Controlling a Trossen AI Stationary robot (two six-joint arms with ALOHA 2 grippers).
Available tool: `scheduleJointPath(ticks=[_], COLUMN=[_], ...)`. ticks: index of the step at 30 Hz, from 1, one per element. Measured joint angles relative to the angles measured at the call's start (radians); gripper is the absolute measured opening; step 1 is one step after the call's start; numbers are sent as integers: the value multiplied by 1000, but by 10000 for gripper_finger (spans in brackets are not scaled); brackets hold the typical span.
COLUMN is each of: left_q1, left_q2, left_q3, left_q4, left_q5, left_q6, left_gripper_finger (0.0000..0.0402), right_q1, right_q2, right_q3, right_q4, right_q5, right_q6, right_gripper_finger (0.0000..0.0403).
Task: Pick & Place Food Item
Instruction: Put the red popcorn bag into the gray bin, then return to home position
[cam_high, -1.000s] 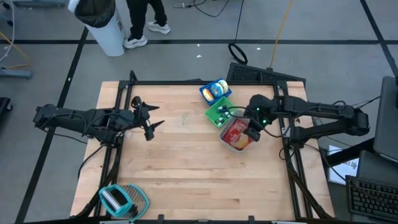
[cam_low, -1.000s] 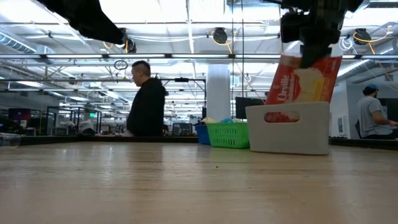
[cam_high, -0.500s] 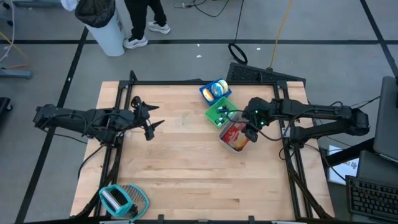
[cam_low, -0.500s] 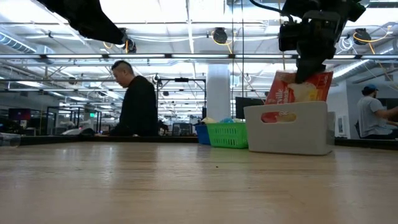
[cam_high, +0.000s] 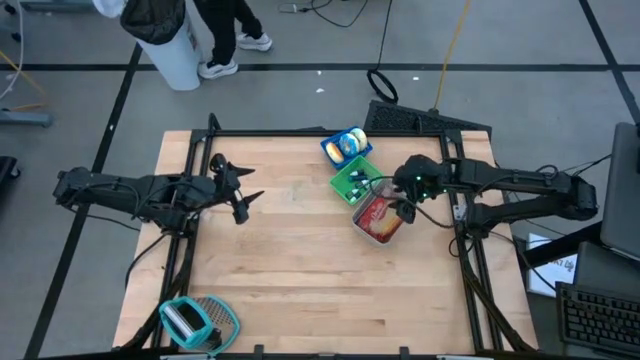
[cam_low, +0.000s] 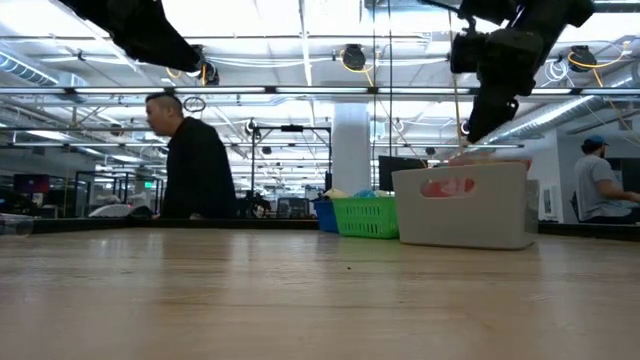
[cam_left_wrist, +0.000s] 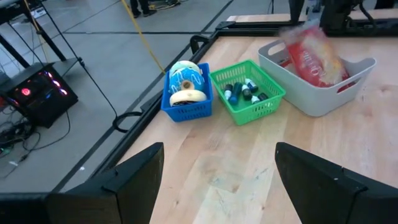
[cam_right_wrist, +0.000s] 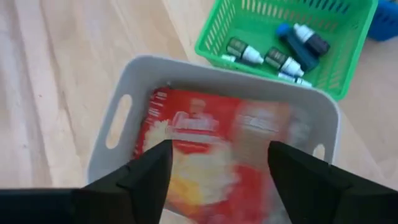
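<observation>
A red popcorn bag (cam_right_wrist: 205, 149) is dropping into the white bin (cam_right_wrist: 217, 70) at the table's right side, its printed face up; in the low view only its top edge (cam_low: 488, 157) peeks over the bin's rim (cam_low: 465, 205). My right gripper (cam_right_wrist: 219, 152) hangs open just above the bin (cam_high: 362, 228), one finger on either side of the bag, touching nothing. In the high view it (cam_high: 403, 207) stands over the bin's far right corner. My left gripper (cam_high: 240, 188) waits open above the table's left part.
A green basket (cam_high: 352, 178) with small bottles and a blue basket (cam_high: 345, 146) with round items stand just beyond the bin. A teal object (cam_high: 197, 320) lies at the near left corner. Bare wood stretches across the middle (cam_high: 300, 250). A person (cam_low: 190, 160) walks behind the table.
My right gripper has opened and let go of the popcorn bag, tipping and rolling a little over the bin. The bag, which stood upright well above the rim, is now dropping into the bin, still tilted.
</observation>
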Motion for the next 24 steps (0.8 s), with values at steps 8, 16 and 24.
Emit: scheduleJointPath(ticks=[8, 16, 24], left_q1=[0, -3, 41], left_q2=[0, -40, -204], left_q3=[0, -2, -21], left_q4=[0, 19, -92], left_q5=[0, -10, 137], left_q6=[37, 203, 114], left_gripper_finger=[310, 310, 310], right_q1=[0, 0, 0], right_q2=[-142, -285, -434], right_q3=[1, 2, 2], right_q4=[2, 69, -31], right_q5=[31, 26, 25], right_q6=[-2, 2, -18], right_gripper_finger=[267, 260, 264])
